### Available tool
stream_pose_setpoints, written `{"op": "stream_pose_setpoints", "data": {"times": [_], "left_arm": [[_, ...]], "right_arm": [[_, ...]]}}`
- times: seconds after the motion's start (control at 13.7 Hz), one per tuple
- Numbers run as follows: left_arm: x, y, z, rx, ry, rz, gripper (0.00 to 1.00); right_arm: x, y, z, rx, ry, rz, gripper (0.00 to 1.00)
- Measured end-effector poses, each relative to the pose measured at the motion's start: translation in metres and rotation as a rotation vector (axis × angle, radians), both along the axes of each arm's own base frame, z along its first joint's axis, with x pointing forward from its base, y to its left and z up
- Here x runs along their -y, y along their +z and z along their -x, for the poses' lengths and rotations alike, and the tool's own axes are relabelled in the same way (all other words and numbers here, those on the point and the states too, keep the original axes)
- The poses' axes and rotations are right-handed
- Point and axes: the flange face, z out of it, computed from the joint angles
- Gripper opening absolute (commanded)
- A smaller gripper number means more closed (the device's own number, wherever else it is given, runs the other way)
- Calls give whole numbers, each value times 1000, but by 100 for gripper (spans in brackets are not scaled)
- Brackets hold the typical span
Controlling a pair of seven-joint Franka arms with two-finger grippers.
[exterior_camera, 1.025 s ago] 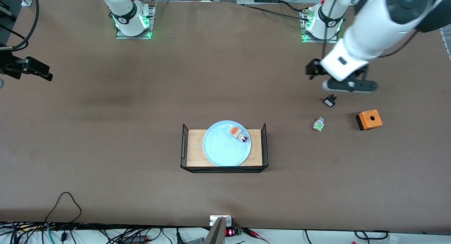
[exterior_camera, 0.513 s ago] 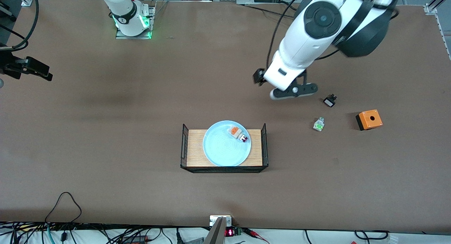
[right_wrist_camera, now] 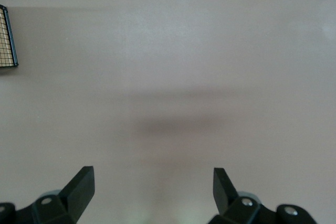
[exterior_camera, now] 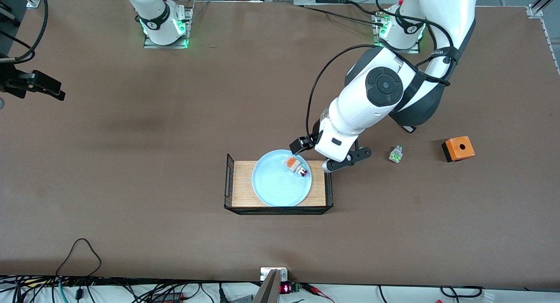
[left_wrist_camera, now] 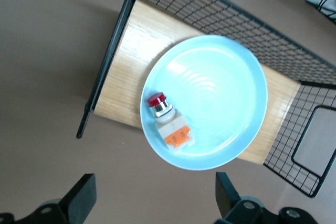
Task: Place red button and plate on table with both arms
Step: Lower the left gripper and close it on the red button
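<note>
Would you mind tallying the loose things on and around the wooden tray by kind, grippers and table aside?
Plate: 1, light blue, on the tray
Red button: 1, lying on the plate
Wooden tray: 1, with black wire ends
Green-and-clear small part: 1, on the table
Orange box: 1, with a hole in its top, on the table
Black-and-white small part: 1, partly under the left arm
Total: 6

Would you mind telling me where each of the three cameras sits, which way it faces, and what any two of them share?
Front view: high across the table, facing both bases; shows the left arm reaching to the plate on the wooden tray.
Left wrist view: on the left wrist, looking down past the open left gripper at the plate and red button.
Right wrist view: on the right wrist, looking down past the open right gripper at bare table.
Shared: front and left wrist views show plate, button, tray.
</note>
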Motion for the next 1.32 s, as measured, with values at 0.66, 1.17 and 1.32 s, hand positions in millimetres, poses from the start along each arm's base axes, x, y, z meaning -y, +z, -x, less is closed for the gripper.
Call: {"op": "stream_pose_setpoints", "data": {"times": [0.66,1.17,1.32], "left_arm": [[16,-33,-10,37,74,17,100],[31,-58,-4,16,88,-9,100],[34,-73,-4,4,88,-26,100]], "right_arm": [[0,0,0,0,0,0,100],[0,0,0,0,0,0,100],[0,0,0,0,0,0,100]]}}
